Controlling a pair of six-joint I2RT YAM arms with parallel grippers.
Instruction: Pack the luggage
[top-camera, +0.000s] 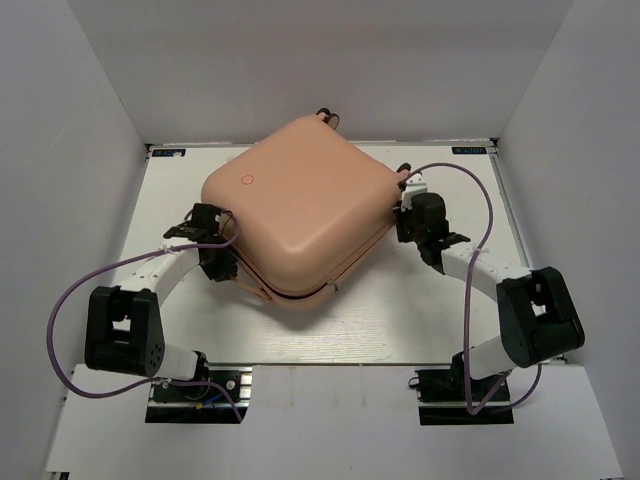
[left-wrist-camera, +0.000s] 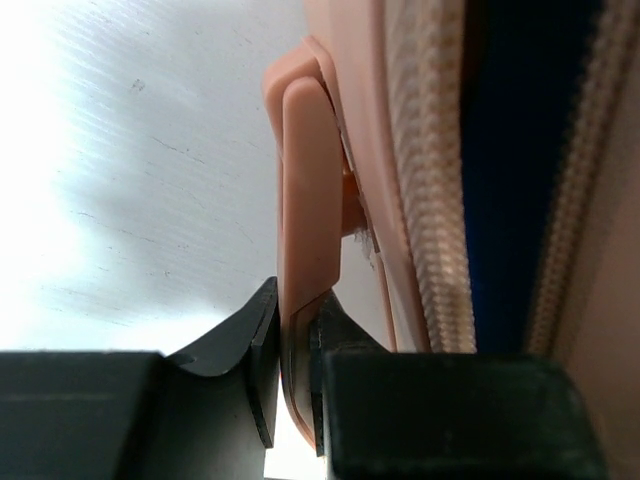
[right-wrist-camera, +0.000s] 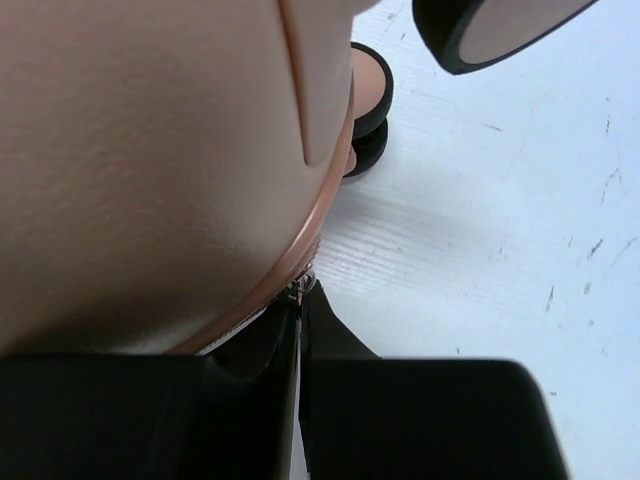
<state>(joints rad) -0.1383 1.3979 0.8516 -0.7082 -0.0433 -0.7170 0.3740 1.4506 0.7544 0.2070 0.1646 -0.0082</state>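
The luggage (top-camera: 300, 215) lies shut-side-up on the white tabletop (top-camera: 400, 320), a pale pink hard shell filling the space between the two arms. From above, the left pincer (top-camera: 228, 268) is pressed against its near-left edge and the right pincer (top-camera: 403, 205) against its right corner. In the left wrist view, the left pincer (left-wrist-camera: 295, 370) is closed tight on a flat pink handle (left-wrist-camera: 310, 200) that rises straight up from between its fingers (left-wrist-camera: 245, 350). Just to the right of it run the case's pink zip teeth (left-wrist-camera: 430, 200), with a dark gap beyond them. In the right wrist view, the right pincer (right-wrist-camera: 298, 345) has its fingers (right-wrist-camera: 340, 345) drawn together with only a sliver between them, right at the shell's seam. Whether anything thin is caught there I cannot tell. The rounded shell bulges up and left of the pincer, and two small black wheels (right-wrist-camera: 368, 100) sit further ahead over the tabletop.
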